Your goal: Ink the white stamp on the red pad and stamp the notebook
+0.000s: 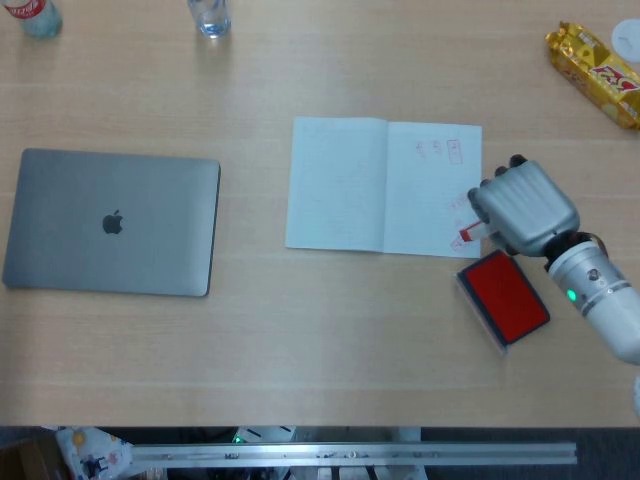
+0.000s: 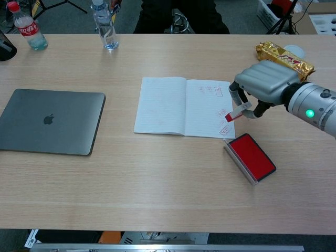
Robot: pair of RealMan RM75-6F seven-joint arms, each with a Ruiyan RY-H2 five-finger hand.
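My right hand [image 1: 524, 207] [image 2: 262, 83] holds the white stamp [image 2: 236, 112] [image 1: 470, 233], whose inked red end points down and left. It hovers over the right edge of the open notebook [image 1: 384, 185] [image 2: 182, 106], above several red stamp marks [image 2: 222, 122] on the right page. The red ink pad [image 1: 505, 297] [image 2: 251, 156] lies uncovered on the table just below and right of the notebook. My left hand is out of both views.
A closed grey laptop [image 1: 112, 222] [image 2: 50, 121] lies at the left. Two bottles [image 2: 105, 25] [image 2: 27, 27] stand at the far edge. A gold snack packet [image 1: 592, 72] [image 2: 284, 61] lies at the far right.
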